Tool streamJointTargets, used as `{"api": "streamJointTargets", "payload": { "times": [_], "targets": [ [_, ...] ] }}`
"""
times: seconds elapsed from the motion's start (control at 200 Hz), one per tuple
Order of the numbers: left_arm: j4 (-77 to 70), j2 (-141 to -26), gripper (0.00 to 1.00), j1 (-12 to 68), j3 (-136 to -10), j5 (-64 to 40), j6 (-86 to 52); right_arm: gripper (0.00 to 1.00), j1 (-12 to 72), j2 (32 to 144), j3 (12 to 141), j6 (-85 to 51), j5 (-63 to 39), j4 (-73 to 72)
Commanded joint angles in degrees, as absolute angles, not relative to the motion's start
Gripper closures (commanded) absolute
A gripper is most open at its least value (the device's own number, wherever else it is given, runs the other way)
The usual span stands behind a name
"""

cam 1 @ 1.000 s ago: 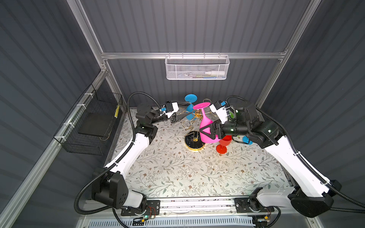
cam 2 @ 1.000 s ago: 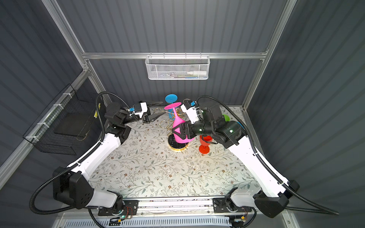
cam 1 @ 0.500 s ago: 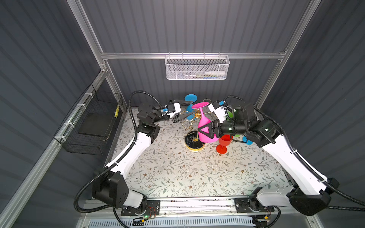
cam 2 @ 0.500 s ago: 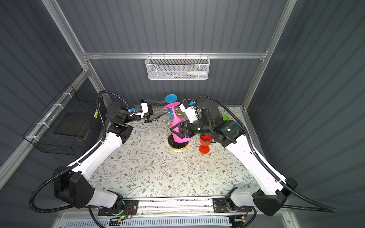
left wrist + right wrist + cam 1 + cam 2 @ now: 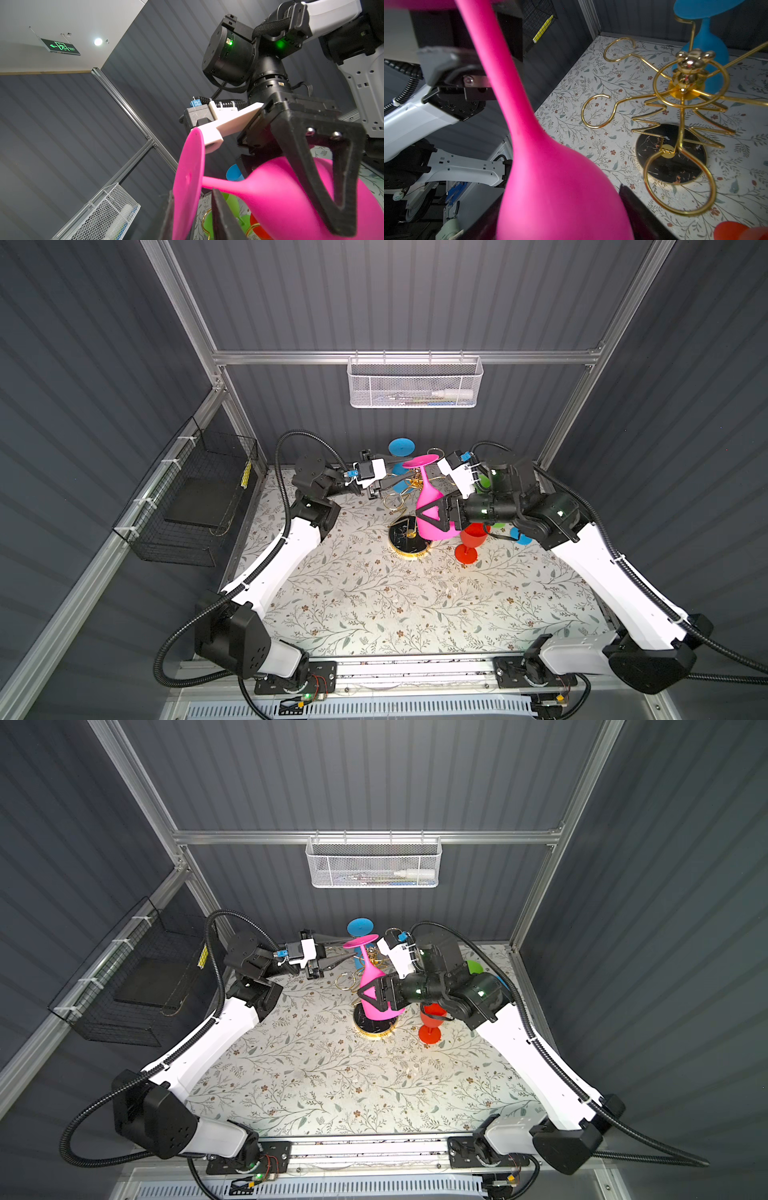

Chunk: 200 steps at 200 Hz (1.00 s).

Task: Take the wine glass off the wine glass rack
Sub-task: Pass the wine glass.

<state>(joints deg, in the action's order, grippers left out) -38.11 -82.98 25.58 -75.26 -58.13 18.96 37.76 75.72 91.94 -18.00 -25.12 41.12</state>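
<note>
The right pincer (image 5: 432, 520) is clamped across the bowl of an upturned matte pink wine glass (image 5: 426, 494). In the left wrist view one of its black triangular fingers (image 5: 301, 166) lies flat against that bowl. The glass is tilted, with its round foot uppermost and its mouth downward. It is held in the air in front of the gold wire wine glass rack (image 5: 405, 536), clear of the central post and the round black, gold-rimmed base. In the right wrist view the pink stem stands apart from the rack's ring-ended arms, and none of the rings shown there circles it. The left pincer (image 5: 192, 193) reaches in from the opposite side at the height of the foot. Its two dark fingers stand partly spread with the pink foot disc between them, but whether they press on it cannot be told. A blue wine glass (image 5: 401, 446) hangs foot-up on the side of the rack toward the back wall. A red wine glass (image 5: 471, 535) stands upright on the floral-patterned counter (image 5: 374, 605), just beside the rack's base.
</note>
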Motion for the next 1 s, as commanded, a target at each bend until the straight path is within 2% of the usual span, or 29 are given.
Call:
{"api": "streamJointTargets", "payload": {
  "times": [0.0,0.685,0.815,0.995],
  "targets": [
    [-37.5,-83.3,0.71,26.1,-77.4,-57.9,20.3,0.6,37.6,75.7,92.2,-18.4,-25.8,40.1],
    [-36.9,-82.6,0.89,26.5,-77.0,-55.8,22.2,0.57,37.6,75.7,92.4,-19.3,-26.4,39.6],
    [-36.7,-82.2,0.9,26.5,-76.6,-55.2,22.5,0.49,37.6,75.3,92.4,-19.8,-26.7,38.6],
    [-36.0,-81.6,1.0,26.5,-75.8,-54.4,23.4,0.4,37.3,74.6,91.8,-20.8,-25.9,35.9]
  ]
}}
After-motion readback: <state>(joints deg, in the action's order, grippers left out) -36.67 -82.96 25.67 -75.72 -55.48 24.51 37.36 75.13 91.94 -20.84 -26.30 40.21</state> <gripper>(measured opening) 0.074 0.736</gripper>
